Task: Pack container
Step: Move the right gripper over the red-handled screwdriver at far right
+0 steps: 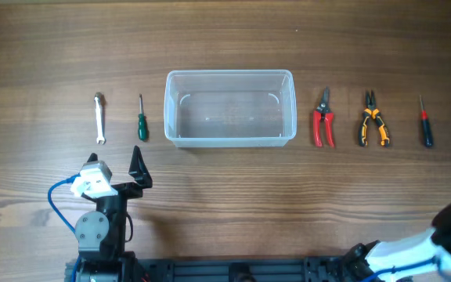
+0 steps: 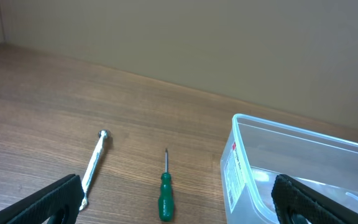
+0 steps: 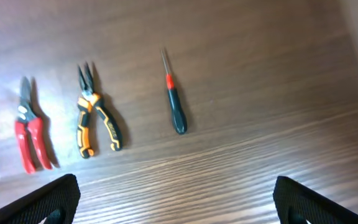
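The left gripper is held with its jaws wide apart, clamped on nothing, toward the front left of the tabletop. Just beyond it, a wrench and a green screwdriver are laid side by side. The right gripper is likewise spread wide and nothing is held in it. The container is set upright at the middle of the tabletop. Red cutters, orange pliers and a red-and-black screwdriver are laid in a row toward the right edge.
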You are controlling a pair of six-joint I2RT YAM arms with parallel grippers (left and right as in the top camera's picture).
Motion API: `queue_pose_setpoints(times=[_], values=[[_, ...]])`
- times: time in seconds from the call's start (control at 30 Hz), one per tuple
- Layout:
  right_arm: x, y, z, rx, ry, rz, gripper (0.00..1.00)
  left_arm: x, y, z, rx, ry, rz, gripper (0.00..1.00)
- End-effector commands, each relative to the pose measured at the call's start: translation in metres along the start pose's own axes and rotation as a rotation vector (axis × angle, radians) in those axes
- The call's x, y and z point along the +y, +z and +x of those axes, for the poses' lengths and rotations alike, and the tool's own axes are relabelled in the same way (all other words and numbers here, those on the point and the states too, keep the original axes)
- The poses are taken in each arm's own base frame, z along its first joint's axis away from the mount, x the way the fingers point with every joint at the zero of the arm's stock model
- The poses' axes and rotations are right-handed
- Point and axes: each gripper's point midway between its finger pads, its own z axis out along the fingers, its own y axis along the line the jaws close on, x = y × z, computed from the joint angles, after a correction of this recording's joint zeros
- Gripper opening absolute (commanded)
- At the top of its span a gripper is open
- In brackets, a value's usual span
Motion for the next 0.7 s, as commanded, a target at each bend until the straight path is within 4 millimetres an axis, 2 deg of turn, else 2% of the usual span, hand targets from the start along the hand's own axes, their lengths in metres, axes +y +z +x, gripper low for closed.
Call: queue_pose_setpoints(times=[0.0, 0.23, 0.4, 0.53, 0.67], values=[[-0.005, 0.040, 0.000, 0.060, 0.001, -0.073, 1.00, 0.001, 0.000, 0.000, -0.006, -0.006, 0.000, 1.00], [-0.003, 0.095, -0.013, 0.085, -0.174, -0.115, 1.00, 0.001, 0.000, 0.000, -0.006, -0.006, 0.000, 1.00], [-0.009, 0.126, -0.014, 0.177, -0.257, 0.000, 1.00, 0.001, 0.000, 0.000, -0.006, -0.006, 0.000, 1.00], [0.017, 0.145, -0.014, 0.228, -0.297, -0.023, 1.00, 0.001, 0.000, 0.000, -0.006, -0.006, 0.000, 1.00], [0.046, 0.152, -0.017, 0.251, -0.348, -0.043, 1.00, 0.001, 0.000, 0.000, -0.006, -0.006, 0.000, 1.00]])
